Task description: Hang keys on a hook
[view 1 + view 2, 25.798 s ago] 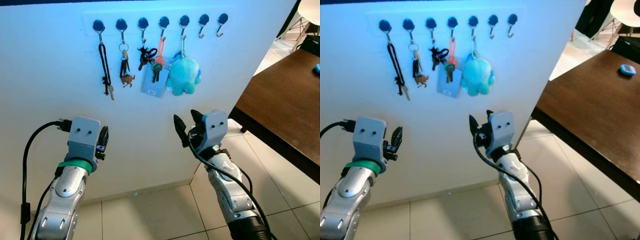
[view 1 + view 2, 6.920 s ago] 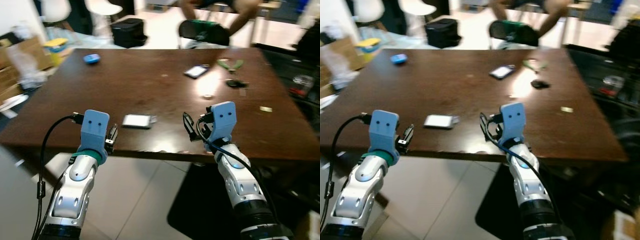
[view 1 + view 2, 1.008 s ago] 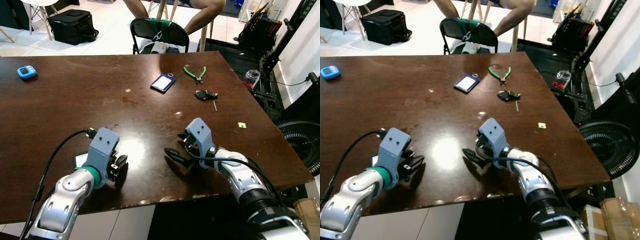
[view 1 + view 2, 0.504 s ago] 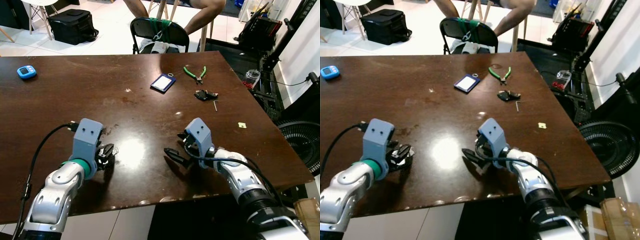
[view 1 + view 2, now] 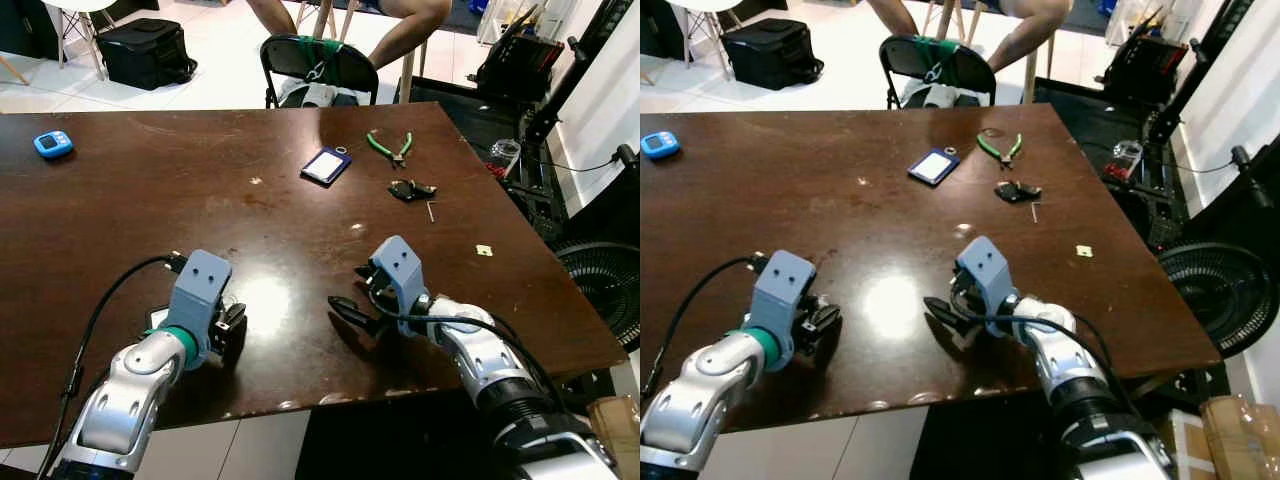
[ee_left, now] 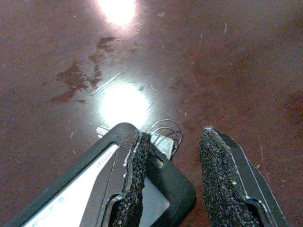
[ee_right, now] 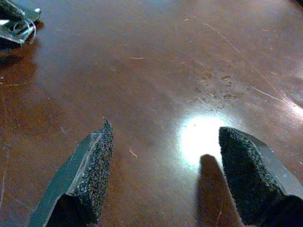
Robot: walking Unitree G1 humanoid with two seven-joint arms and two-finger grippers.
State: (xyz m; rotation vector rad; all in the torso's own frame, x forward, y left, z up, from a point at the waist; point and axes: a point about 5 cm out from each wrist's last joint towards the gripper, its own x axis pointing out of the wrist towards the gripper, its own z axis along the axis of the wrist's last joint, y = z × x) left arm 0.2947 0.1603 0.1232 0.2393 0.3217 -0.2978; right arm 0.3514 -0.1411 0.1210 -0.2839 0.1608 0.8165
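While the left claw (image 6: 173,184) straddles, unclenched, a black-framed card holder (image 6: 97,189) with perhaps a key ring, the right claw (image 7: 163,177) hovers spread over the dark brown wooden surface (image 5: 150,180).

Both silver arms reach forward, low and bent. The left gripper (image 5: 228,331) points forward, fingers apart. The right gripper (image 5: 352,300) points left, spread wide.

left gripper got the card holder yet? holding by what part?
Not gripped. The left gripper is open; one finger lies over the black card holder near its key-ring end. The right gripper is open, empty.

card holders 2 (image 6: 90,194) (image 5: 326,165) | pliers 1 (image 5: 388,148) | key bunch 1 (image 5: 411,189) | blue gadget 1 (image 5: 52,144) | black chair 1 (image 5: 320,62)
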